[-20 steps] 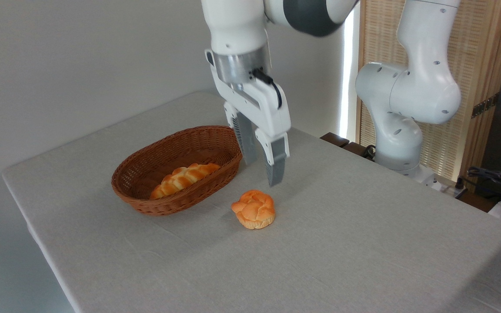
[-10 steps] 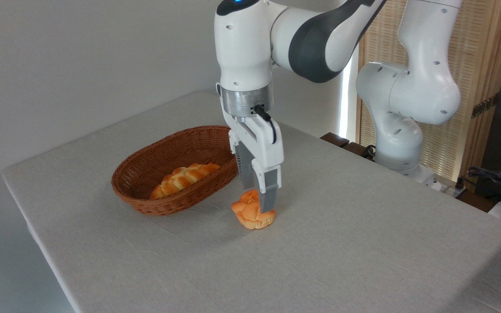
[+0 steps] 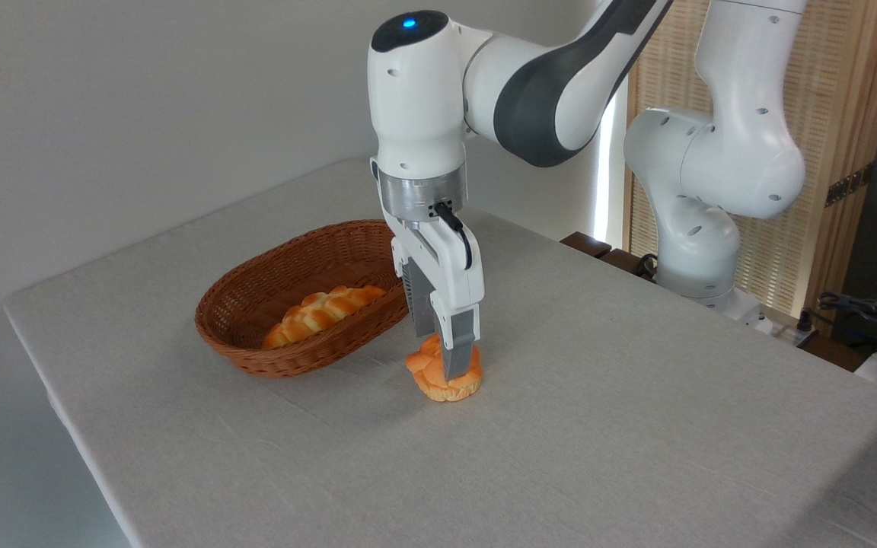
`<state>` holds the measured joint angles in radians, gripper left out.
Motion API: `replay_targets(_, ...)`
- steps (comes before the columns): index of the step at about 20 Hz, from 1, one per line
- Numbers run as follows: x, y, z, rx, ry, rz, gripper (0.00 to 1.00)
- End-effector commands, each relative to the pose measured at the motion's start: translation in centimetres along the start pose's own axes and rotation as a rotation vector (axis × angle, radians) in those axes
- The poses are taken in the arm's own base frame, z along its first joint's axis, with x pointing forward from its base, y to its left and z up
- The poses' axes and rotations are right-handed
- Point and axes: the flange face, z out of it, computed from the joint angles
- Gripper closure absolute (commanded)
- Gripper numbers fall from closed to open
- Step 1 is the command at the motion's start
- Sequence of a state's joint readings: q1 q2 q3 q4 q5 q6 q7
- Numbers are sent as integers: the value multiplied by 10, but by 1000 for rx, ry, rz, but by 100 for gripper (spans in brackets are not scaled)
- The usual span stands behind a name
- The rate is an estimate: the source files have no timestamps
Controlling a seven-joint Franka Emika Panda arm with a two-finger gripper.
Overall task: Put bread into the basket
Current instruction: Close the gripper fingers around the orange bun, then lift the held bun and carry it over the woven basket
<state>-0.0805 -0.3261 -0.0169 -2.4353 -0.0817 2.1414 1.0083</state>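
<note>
Knotted glossy bun (image 3: 438, 380); woven oval basket (image 3: 256, 301)

No legible text in view.
Checked the white arm housings, wrist flange, woven screen and cloth-covered surface: no lettering, labels, brand marks, numbers or signs can be read anywhere. Items at the far right edge are too small and dark to show any markings.

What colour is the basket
Reddish-brown woven wicker, the basket, clearest in the fixed camera view.
</note>
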Motion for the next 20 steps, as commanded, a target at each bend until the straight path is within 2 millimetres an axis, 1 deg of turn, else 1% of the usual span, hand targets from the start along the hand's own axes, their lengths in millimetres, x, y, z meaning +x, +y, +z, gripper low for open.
replay_targets(1,-4,2,13,7,20,4,2)
replay_targets(2,-3,1,14,12,23,6,18)
replay_targets(3,-3,1,15,10,22,8,36)
replay_targets(5,-3,2,18,1,13,17,64)
replay_targets(6,-3,2,20,-3,5,25,67)
replay_targets(7,-2,2,22,-7,2,28,69)
replay_targets(9,-1,1,21,-2,5,28,77)
replay_targets(10,-1,1,21,-2,5,28,80)
replay_targets(17,0,-1,18,2,8,28,83)
replay_targets(18,2,-3,12,11,14,29,83)
replay_targets(20,11,-9,-12,19,24,31,82)
